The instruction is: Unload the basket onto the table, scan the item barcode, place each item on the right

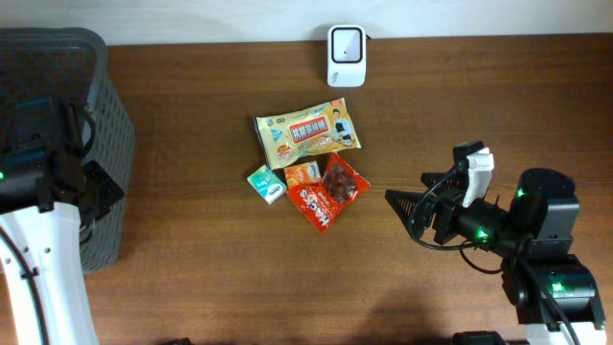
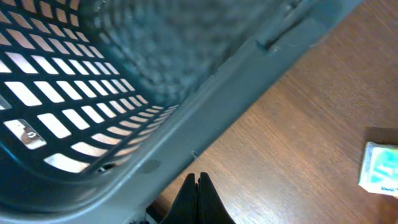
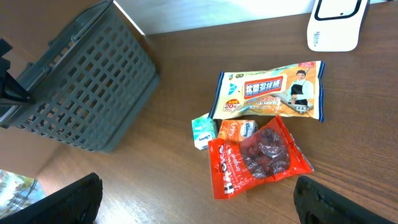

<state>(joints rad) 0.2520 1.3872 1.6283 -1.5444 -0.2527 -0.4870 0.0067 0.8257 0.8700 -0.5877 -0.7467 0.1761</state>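
The right hand (image 3: 198, 183) is spread wide and empty, short of the snack pile (image 1: 308, 165). The pile lies on the counter (image 1: 192, 268), a little out from the scanner (image 1: 346, 56). The left hand (image 2: 198, 179) is pressed together, empty, far off by the basket (image 1: 105, 105). Likely snag: the red pack (image 1: 329, 192) overlaps the orange pack (image 1: 303, 174), so a grab could drag both along or crumple the barcode.
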